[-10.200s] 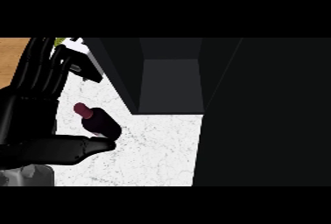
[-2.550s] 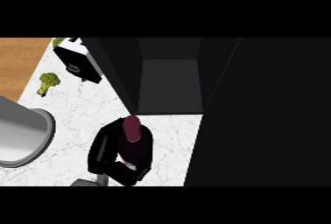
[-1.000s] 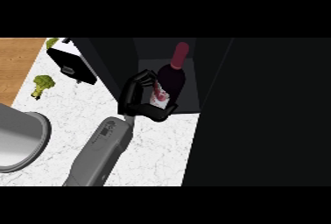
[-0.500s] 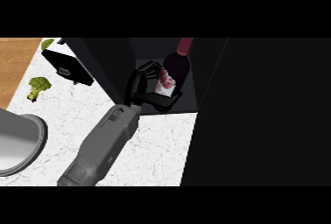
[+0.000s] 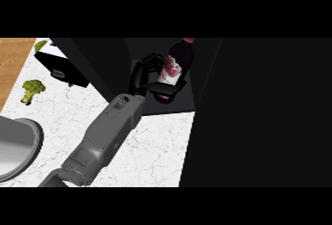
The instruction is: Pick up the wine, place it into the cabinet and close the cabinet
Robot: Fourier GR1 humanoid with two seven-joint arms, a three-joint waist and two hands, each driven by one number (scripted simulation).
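Now the dark red wine bottle (image 5: 175,70) sits deeper inside the dark open cabinet (image 5: 117,57) than a moment ago, the black left hand (image 5: 148,79) curled round it; release and door-closing remain.

One wine bottle (image 5: 176,66); one broccoli (image 5: 31,89); one cabinet (image 5: 117,57); one hand (image 5: 146,77).

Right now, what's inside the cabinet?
The wine bottle is inside the open cabinet, tilted, with the hand curled round it. The hand covers part of the bottle's lower body, and the dark interior hides anything else.
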